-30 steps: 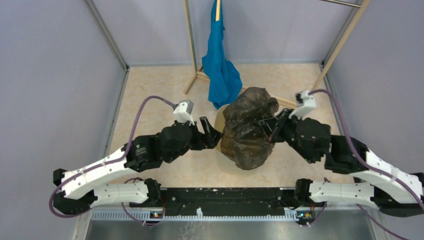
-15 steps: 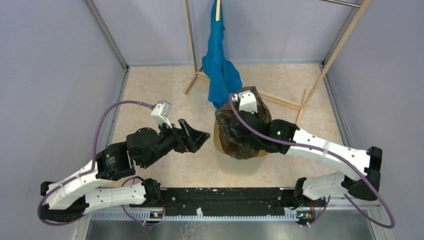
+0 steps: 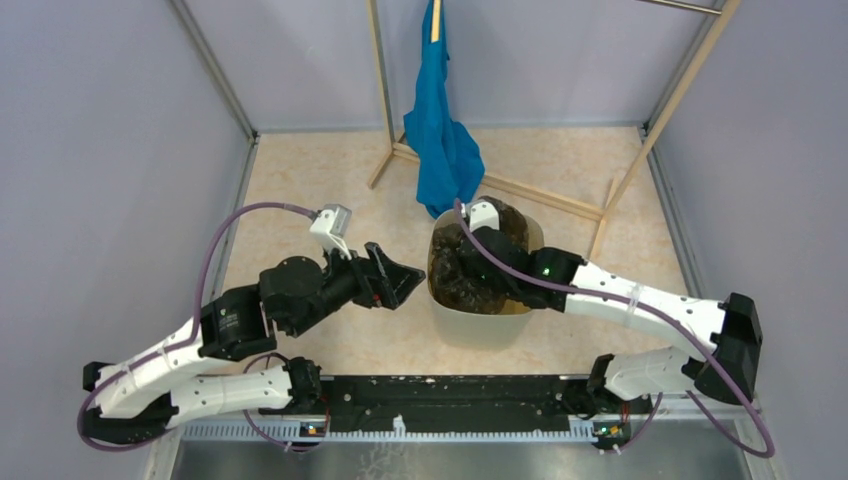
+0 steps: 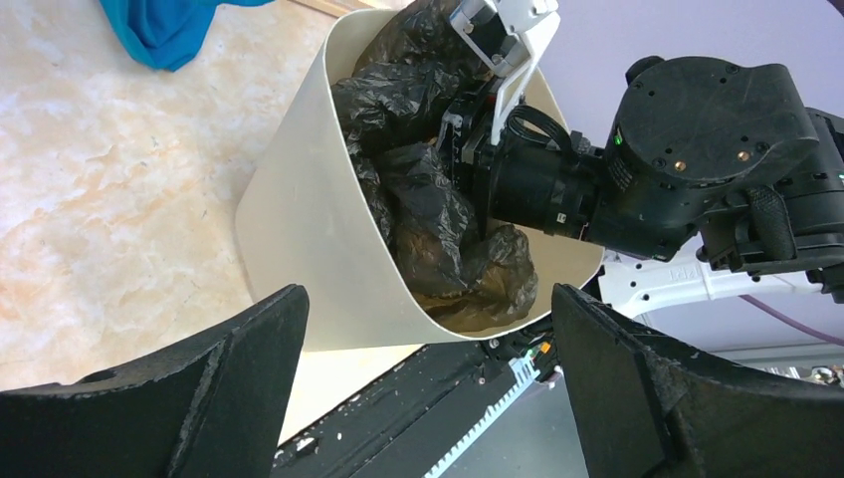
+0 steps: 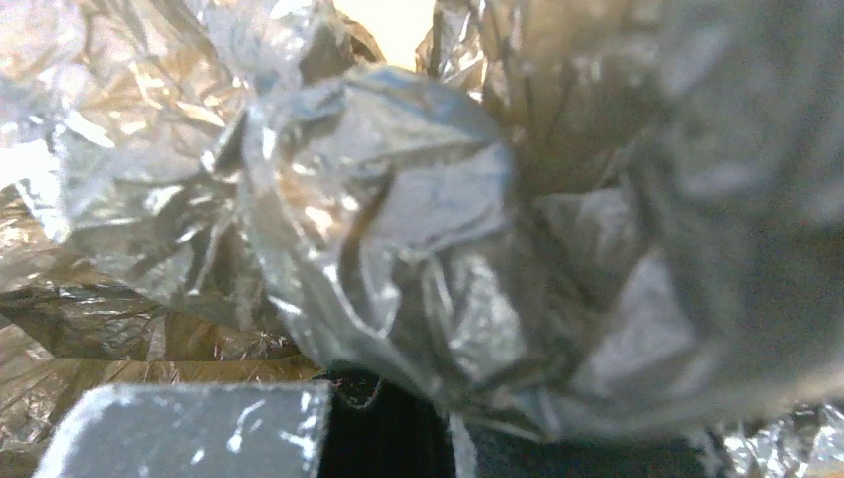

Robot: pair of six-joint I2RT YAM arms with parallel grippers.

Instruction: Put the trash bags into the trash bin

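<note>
The cream-beige trash bin [image 3: 480,328] stands mid-floor between my arms. The dark grey-brown trash bag [image 3: 468,278] is crumpled inside it, about level with the rim. My right gripper [image 3: 462,262] reaches down into the bin, its fingertips buried in the film. In the right wrist view the bag [image 5: 378,219] fills the frame and gathers into the right gripper [image 5: 398,428], which looks shut on it. My left gripper [image 3: 405,283] is open and empty, just left of the bin. In the left wrist view the left gripper [image 4: 428,299] faces the bin's wall [image 4: 318,229] and the bag [image 4: 418,209].
A bright blue cloth [image 3: 440,140] hangs from a wooden rack [image 3: 385,100] right behind the bin. The rack's foot bars lie on the floor at the back right. Grey walls close in both sides. The black base rail [image 3: 450,390] runs along the near edge.
The right gripper has pushed the bag down from on top of the bin into it. The left arm drew back to the left and now stays open beside the bin.
</note>
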